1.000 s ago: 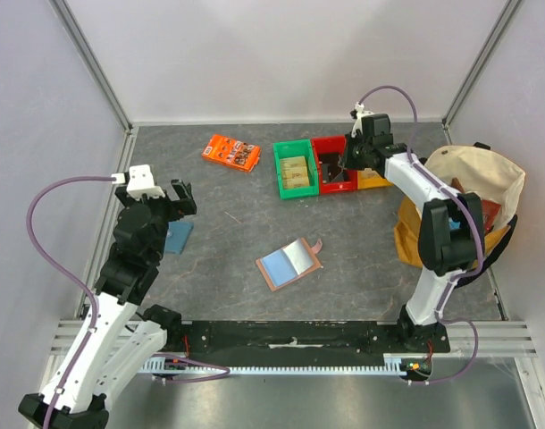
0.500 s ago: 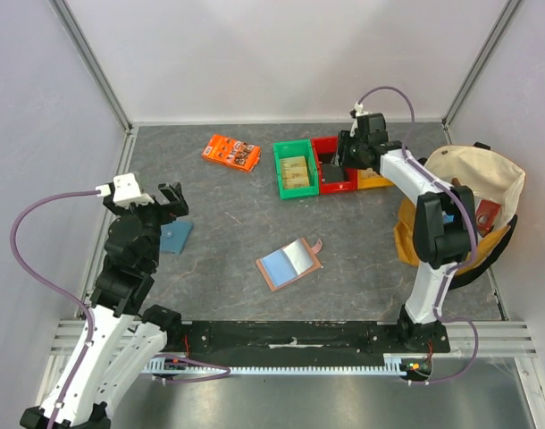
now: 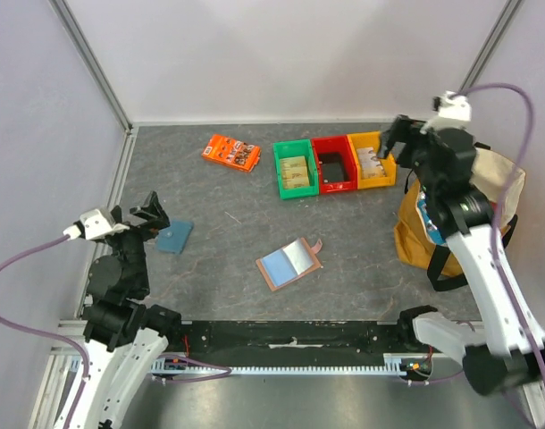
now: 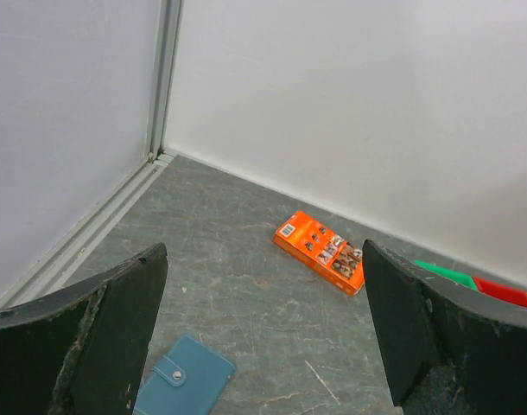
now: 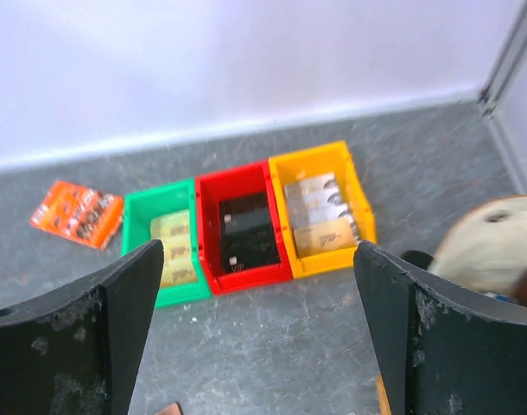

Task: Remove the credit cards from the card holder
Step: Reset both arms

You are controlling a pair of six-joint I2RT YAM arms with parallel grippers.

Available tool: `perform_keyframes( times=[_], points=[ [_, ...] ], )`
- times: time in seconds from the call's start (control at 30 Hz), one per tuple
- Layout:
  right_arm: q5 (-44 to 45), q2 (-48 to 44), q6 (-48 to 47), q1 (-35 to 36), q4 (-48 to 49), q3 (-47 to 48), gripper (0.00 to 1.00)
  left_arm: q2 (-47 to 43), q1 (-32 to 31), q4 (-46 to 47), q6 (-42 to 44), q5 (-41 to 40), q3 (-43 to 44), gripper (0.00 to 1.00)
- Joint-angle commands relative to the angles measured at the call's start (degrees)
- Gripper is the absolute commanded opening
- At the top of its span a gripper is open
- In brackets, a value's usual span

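On the worktop, near its middle, the card holder lies open, long axis slanting near-left to far-right — both claws gape empty, and we judge the left claw slightly nearer than the right claw.

Bright even light; blurry right-wrist view

Table — card holder; pouch; bins

The left arm and right arm wear white shells over black joints. The left claw and right claw each have two broad matte-black fingers, scuffed grey at the edges. A white camera block tops each wrist, trailing a thin purple cable.
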Motion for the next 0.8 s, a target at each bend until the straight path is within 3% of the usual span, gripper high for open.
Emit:
perform_keyframes(
  times=[0.0, 0.37, 0.5, 0.77],
  points=[
    [7.49, -12.07, -2.02, -0.12, -0.06, -4.79, 0.98, -5.62, 0.35, 1.55, -2.59, -1.69, -1.66, 0.99],
    [13.65, -44.59, -7.12, -0.12, 5.39, -25.79, 0.98, -21.09, 0.26, -3.28, -3.03, 2.62, -3.86, 0.99],
    [14.52, -54.35, -8.44, -0.12, 7.4, -32.38, 0.98, -21.37, 0.26, -6.0, -3.82, 2.8, -4.39, 0.99],
    [19.17, -62.54, -8.1, 0.23, 10.66, -39.42, 0.98, -21.54, 0.26, -5.48, -3.48, 3.68, -5.18, 0.99]
  ],
)
